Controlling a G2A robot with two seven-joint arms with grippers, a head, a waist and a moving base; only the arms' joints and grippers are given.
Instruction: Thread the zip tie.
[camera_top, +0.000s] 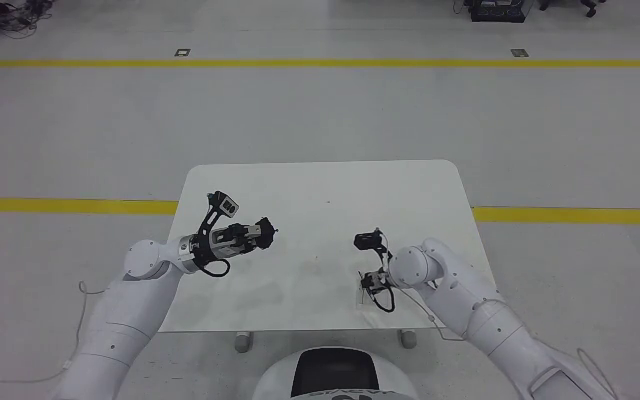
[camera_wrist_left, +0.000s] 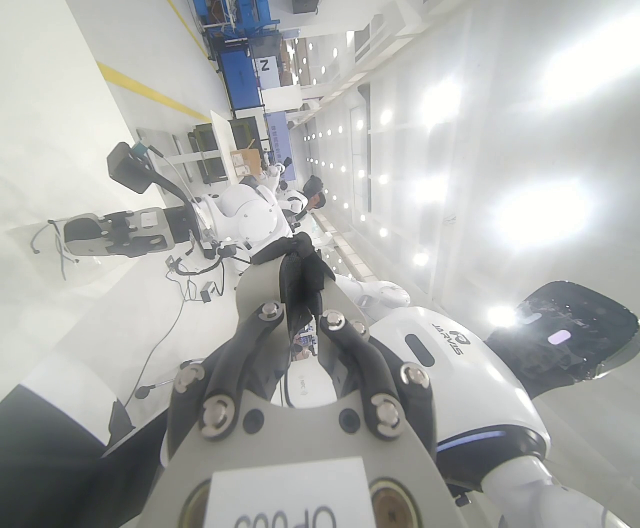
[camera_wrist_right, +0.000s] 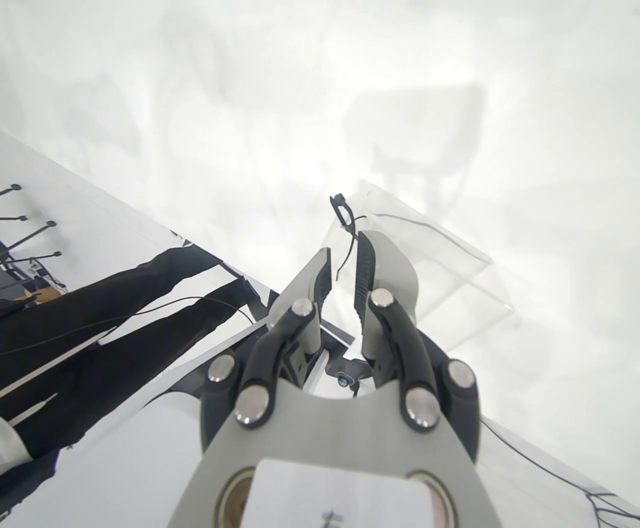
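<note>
A thin black zip tie (camera_wrist_right: 345, 225) hangs over a clear plastic tray (camera_wrist_right: 450, 260), its head pointing away from the wrist. My right gripper (camera_wrist_right: 344, 250) is open by a narrow gap with the tie's strap between the fingertips, touching one pad (camera_wrist_right: 365, 260). From above, this gripper (camera_top: 370, 286) is over the tray (camera_top: 364, 297) near the table's front edge. My left gripper (camera_top: 268, 231) is held above the left half of the table, turned sideways toward the right gripper (camera_wrist_left: 75, 239). Its fingers (camera_wrist_left: 260, 300) are shut, with a dark shape at the tips that I cannot identify.
The white table (camera_top: 330, 190) is bare apart from the tray. No other loose black ties (camera_wrist_left: 35, 242) lie in the clear tray (camera_wrist_left: 22, 265). The table's front edge runs close to the tray.
</note>
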